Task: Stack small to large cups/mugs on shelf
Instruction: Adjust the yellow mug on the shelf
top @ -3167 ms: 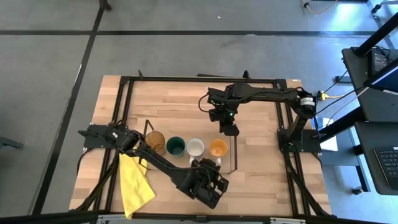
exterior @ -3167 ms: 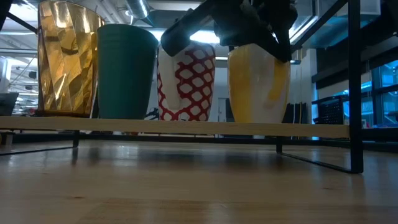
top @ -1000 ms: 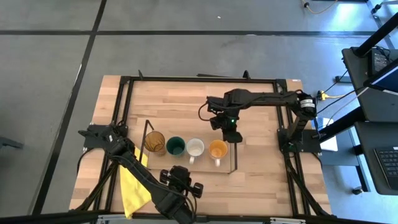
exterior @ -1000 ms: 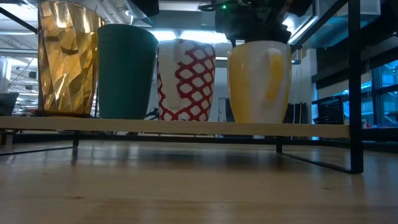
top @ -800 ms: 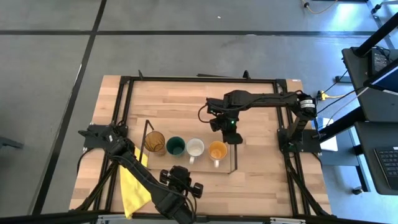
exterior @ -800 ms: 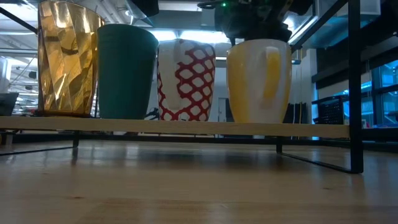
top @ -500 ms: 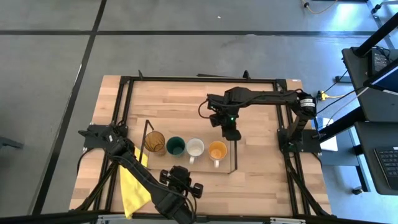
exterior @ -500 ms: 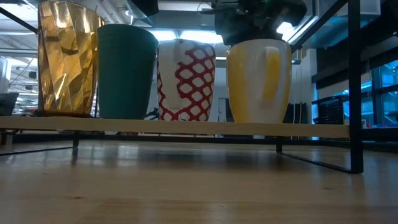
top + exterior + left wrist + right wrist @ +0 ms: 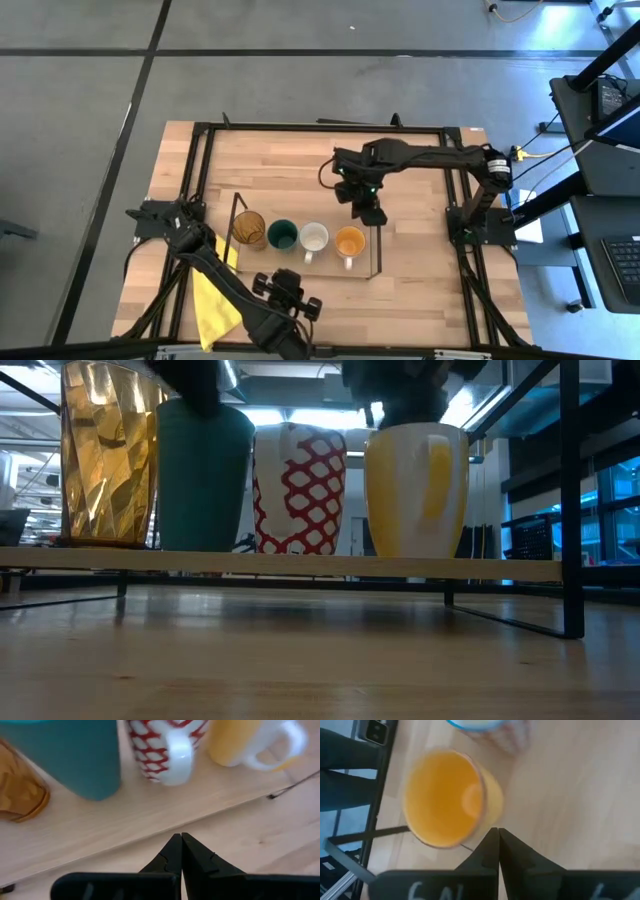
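Note:
Four cups stand upright in a row on the shelf (image 9: 300,262), a low light-wood board with black wire ends. From left to right they are an amber tumbler (image 9: 249,229), a dark green cup (image 9: 282,235), a white red-patterned mug (image 9: 314,238) and an orange mug (image 9: 350,240). My right gripper (image 9: 376,213) hangs shut just beyond the orange mug (image 9: 445,800), above and on its far side, touching nothing. My left gripper (image 9: 287,286) is shut near the table's front edge, pointing at the shelf's near side (image 9: 125,820).
A yellow cloth (image 9: 215,295) lies at the front left, partly under my left arm. The table's black frame (image 9: 200,150) runs round the wooden top. Bare wood (image 9: 280,170) lies beyond the shelf toward the far edge.
My right gripper has barely moved, staying shut. The orange mug has shifted slightly toward the near edge; the other three cups have kept still on the shelf.

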